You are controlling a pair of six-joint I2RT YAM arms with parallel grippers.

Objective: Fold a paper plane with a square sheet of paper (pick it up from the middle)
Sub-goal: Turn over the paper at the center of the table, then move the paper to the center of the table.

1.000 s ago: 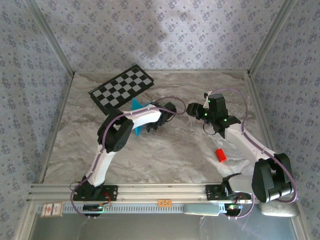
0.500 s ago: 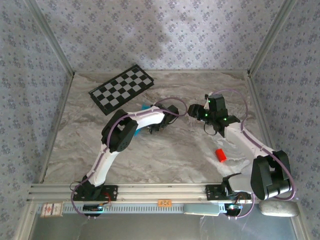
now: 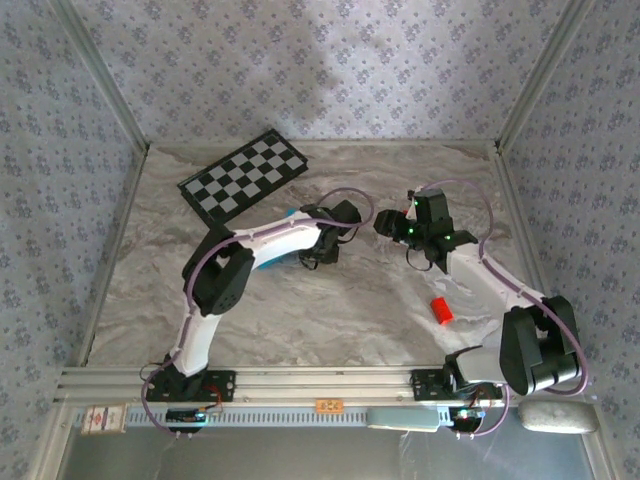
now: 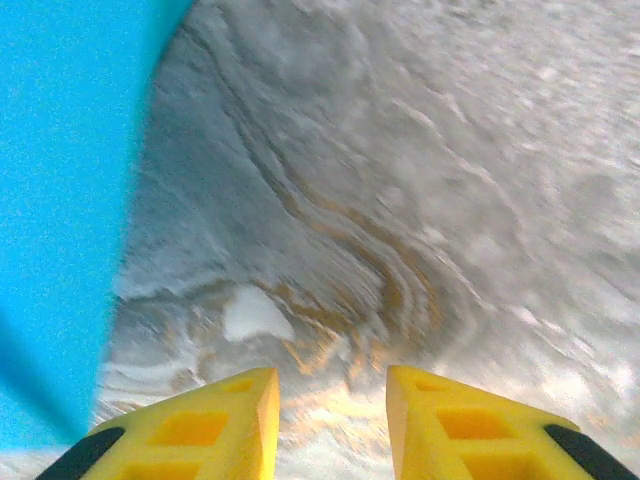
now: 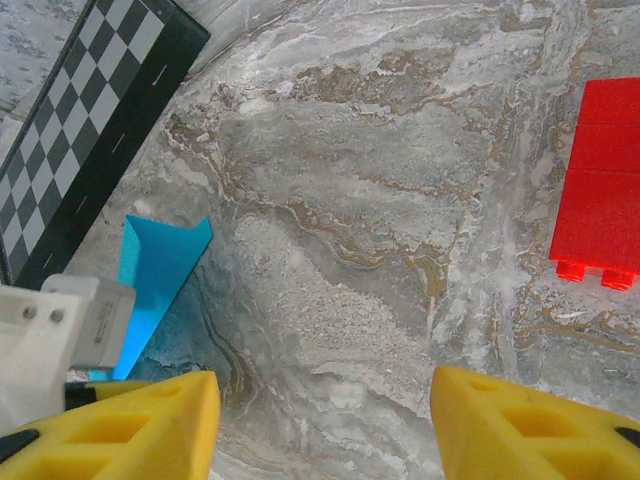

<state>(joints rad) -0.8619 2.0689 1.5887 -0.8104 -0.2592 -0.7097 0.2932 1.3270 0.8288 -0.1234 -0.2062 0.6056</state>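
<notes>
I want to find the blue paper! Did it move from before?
Yes. Its point stood up by the checkered board's near edge; now the square sheet of paper lies lower, farther from the board, peeking out beside the left arm.

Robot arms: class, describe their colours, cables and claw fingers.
Both the left arm and right arm have white links, black joints and looping purple cables. The left claw and right claw have blocky yellow fingers with black patches.
</notes>
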